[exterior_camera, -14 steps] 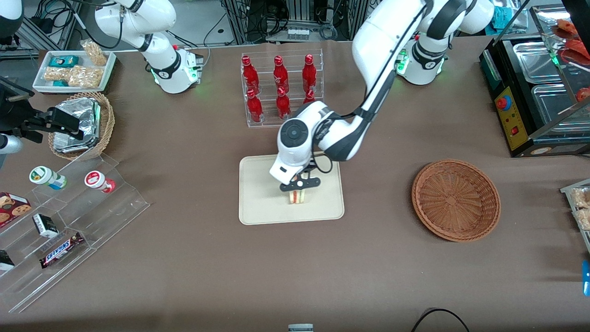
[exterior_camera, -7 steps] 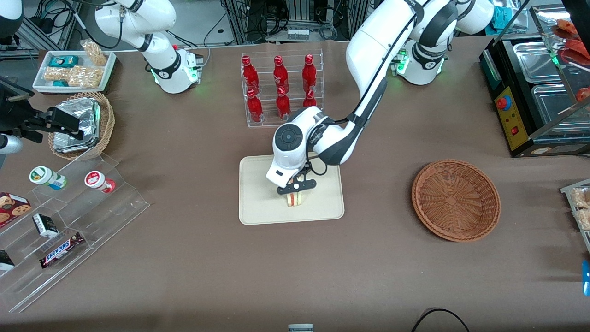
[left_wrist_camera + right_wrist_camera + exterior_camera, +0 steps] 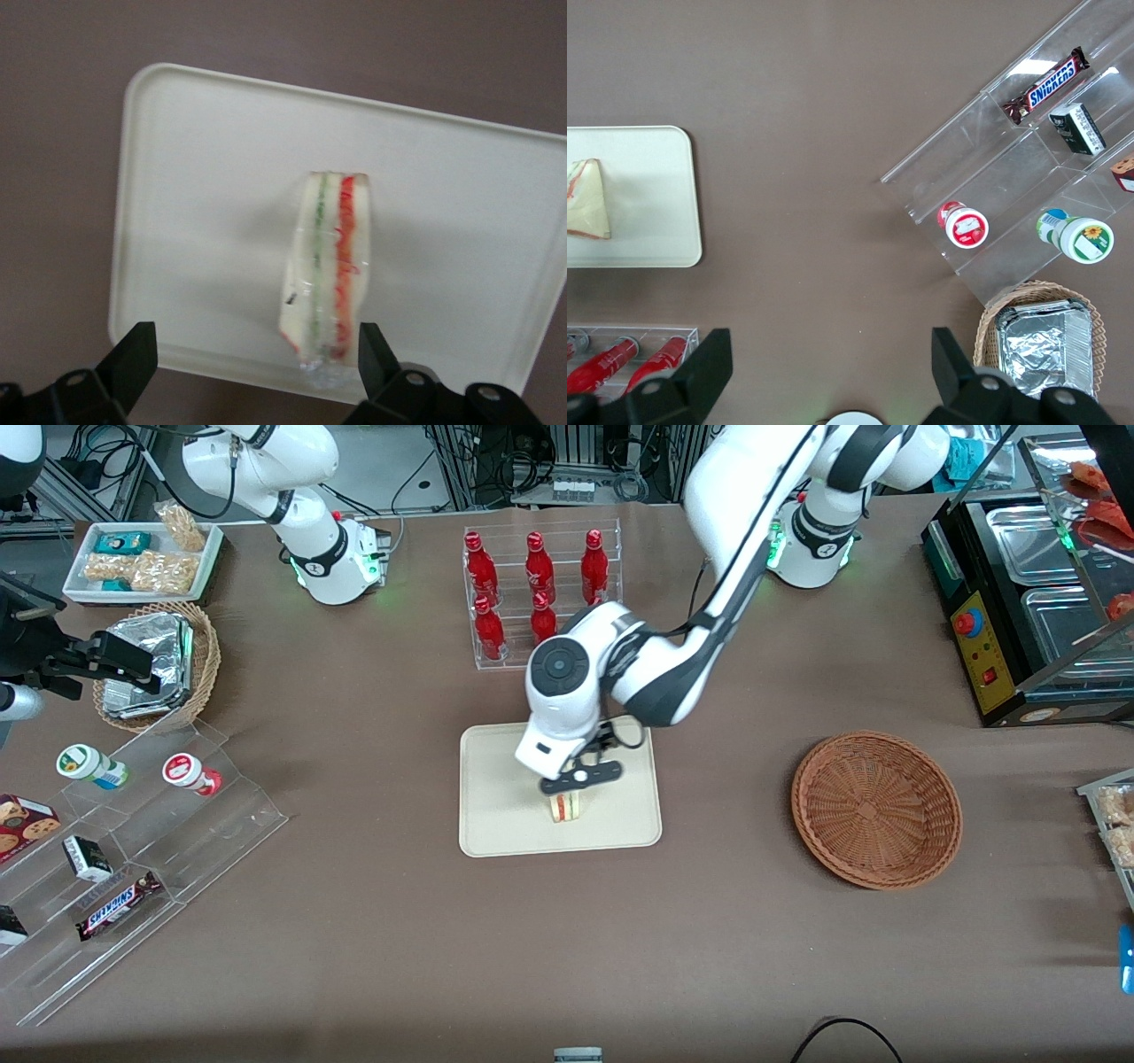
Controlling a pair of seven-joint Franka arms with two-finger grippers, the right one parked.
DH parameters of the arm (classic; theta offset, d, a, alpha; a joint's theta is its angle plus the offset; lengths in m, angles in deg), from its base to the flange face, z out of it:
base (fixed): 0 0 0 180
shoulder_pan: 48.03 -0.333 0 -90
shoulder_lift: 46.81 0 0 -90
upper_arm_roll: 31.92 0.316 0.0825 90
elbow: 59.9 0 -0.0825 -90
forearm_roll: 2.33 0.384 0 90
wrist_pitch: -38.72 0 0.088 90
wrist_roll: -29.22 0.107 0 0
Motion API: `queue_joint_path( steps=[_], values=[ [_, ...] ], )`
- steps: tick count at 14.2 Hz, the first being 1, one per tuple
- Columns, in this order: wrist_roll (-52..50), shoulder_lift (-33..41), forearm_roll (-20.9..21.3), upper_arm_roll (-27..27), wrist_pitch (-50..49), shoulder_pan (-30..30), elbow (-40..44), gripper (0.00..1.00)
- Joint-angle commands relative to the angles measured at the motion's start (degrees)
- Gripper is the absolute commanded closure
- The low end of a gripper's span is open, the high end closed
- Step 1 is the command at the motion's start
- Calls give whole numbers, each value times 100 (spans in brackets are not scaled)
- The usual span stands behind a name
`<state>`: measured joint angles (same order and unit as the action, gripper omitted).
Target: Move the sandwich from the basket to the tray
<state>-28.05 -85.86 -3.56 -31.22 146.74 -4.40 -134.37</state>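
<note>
The wrapped triangular sandwich [image 3: 565,806] stands on edge on the cream-beige tray [image 3: 496,824], in its half nearer the front camera. It also shows in the left wrist view [image 3: 326,283] on the tray [image 3: 195,221] and in the right wrist view [image 3: 586,199] on the tray [image 3: 656,195]. My left gripper [image 3: 578,778] hangs just above the sandwich, open and holding nothing; its black fingers [image 3: 133,359] stand wide apart, clear of the wrap. The reddish-brown wicker basket [image 3: 875,808] sits empty toward the working arm's end of the table.
A clear rack of red bottles [image 3: 540,593] stands farther from the front camera than the tray. Toward the parked arm's end are a tan basket of foil packs [image 3: 159,664], a white snack tray [image 3: 142,558] and a clear stepped shelf [image 3: 133,850]. A food warmer [image 3: 1036,602] stands near the working arm.
The left gripper has let go of the sandwich and risen a little above it. The sandwich stays on the tray.
</note>
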Motion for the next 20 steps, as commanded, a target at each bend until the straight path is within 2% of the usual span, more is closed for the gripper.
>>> queue_joint_path(
  steps=[1,4,11,13,14,16,20],
  values=[
    [110,468,88,167,-510,-362,-278,0],
    [460,968,88,168,-519,-942,-804,0],
    [2656,2840,88,168,-589,-2129,-2702,0],
    [3316,3209,97,168,-991,-2358,-2853,0],
    [3588,3359,79,89,-1176,-2681,-2836,0],
    [4133,3614,71,-349,-1406,-3349,-2810,0],
    [5179,4150,79,-851,-1793,-4334,-2784,0]
  ],
)
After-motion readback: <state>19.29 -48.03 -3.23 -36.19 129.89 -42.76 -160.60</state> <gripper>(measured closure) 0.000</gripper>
